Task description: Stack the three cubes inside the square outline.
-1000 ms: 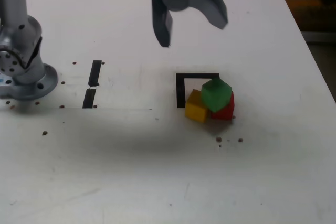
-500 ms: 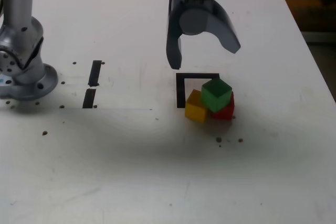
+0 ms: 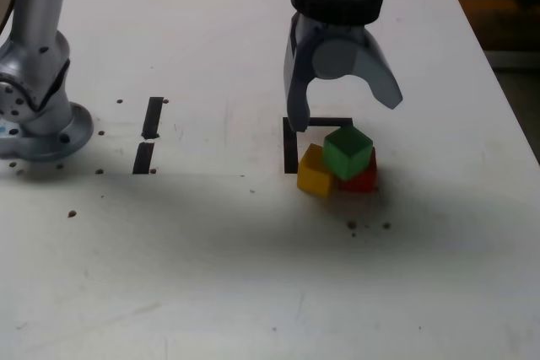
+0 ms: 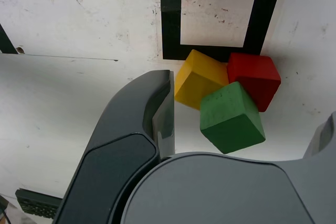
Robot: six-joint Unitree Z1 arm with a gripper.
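Green cube [image 3: 348, 152] under spread claw [image 3: 344, 120]

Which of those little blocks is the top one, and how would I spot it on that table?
Find the black tape square outline on the white table, just below the open gripper. Three cubes huddle at its near edge. The green cube is the raised one, resting tilted on the yellow cube and the red cube.

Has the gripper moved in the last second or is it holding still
Yes. In the exterior view the open gripper has come down and toward that view's right, closing on the square outline.
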